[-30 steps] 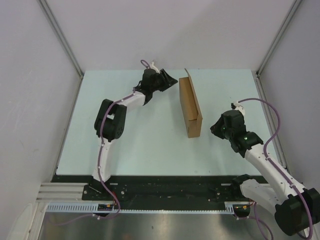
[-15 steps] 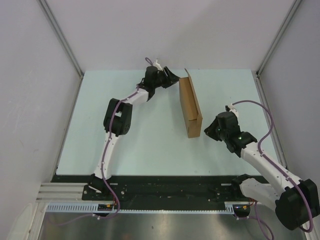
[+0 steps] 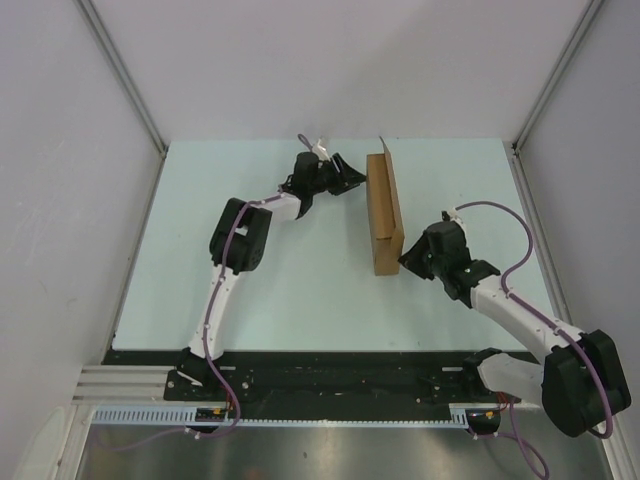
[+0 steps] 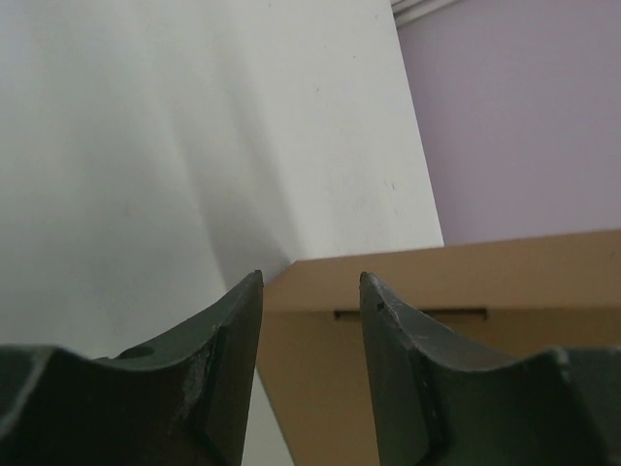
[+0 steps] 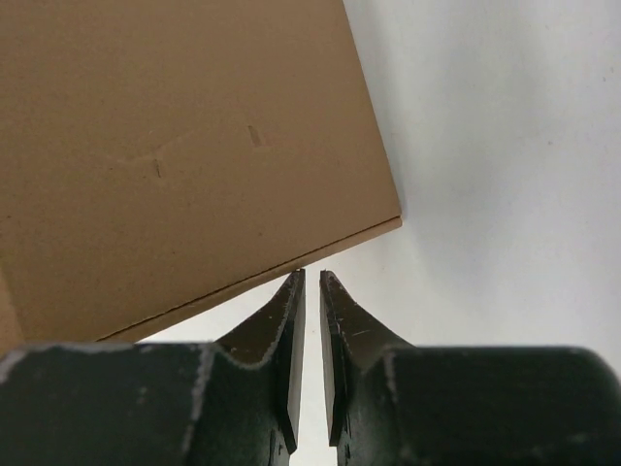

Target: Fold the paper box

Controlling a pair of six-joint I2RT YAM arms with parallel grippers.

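Flanking the plain brown paper box (image 3: 384, 212), left pincer (image 4: 310, 289) is partly open, right pincer (image 5: 312, 278) nearly closed.

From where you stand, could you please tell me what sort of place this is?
Probably a lab robot cell: white panels enclose a pale table, with left arm and right arm bolted at its near edge.

A pale green table (image 3: 300, 290) between plain white walls (image 3: 330, 60).
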